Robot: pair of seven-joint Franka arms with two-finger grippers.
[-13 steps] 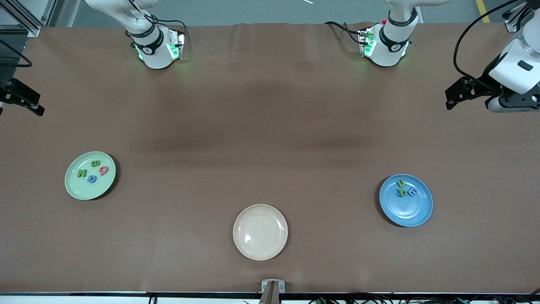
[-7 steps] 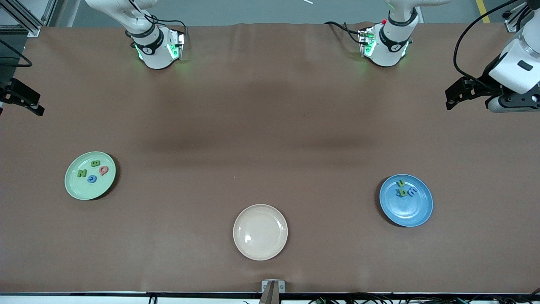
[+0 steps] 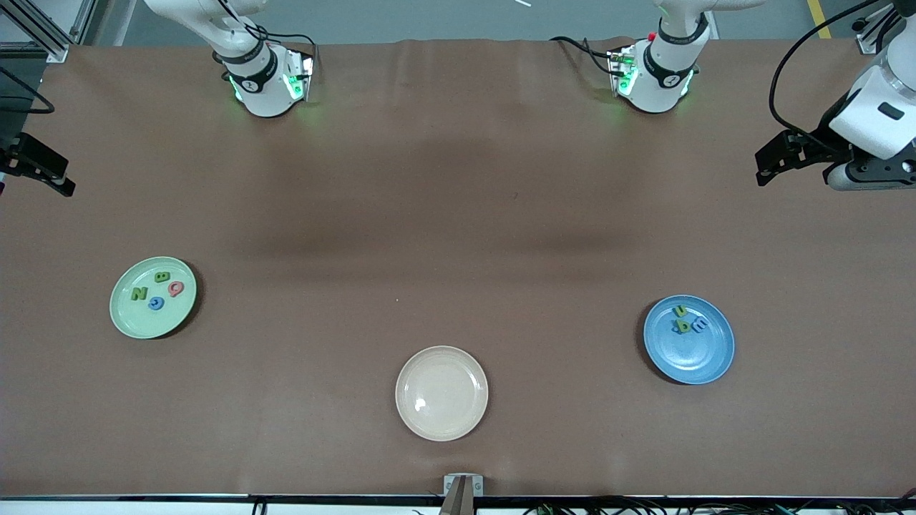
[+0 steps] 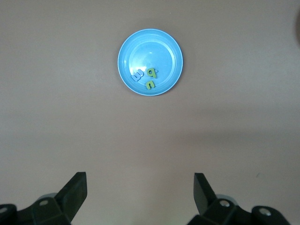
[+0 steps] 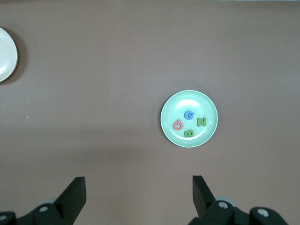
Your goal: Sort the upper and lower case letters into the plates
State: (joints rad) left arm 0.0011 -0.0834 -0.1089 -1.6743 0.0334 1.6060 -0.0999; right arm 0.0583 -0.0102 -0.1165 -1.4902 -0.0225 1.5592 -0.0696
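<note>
Trouble is unlikely: you'd only disturb sorted letters by sweeping an arm low across a plate. Left gripper (image 4: 138, 192) hangs spread and empty over bare table, well apart from the blue plate (image 3: 688, 340) at its end; right gripper (image 5: 137, 193), likewise released, hangs well apart from the green plate (image 3: 153, 297).

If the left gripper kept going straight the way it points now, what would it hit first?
Probably bare table. The left gripper is open, empty and points down at cloth toward the left arm's end. The blue plate with its letters lies off that line, though depth is unclear.
</note>
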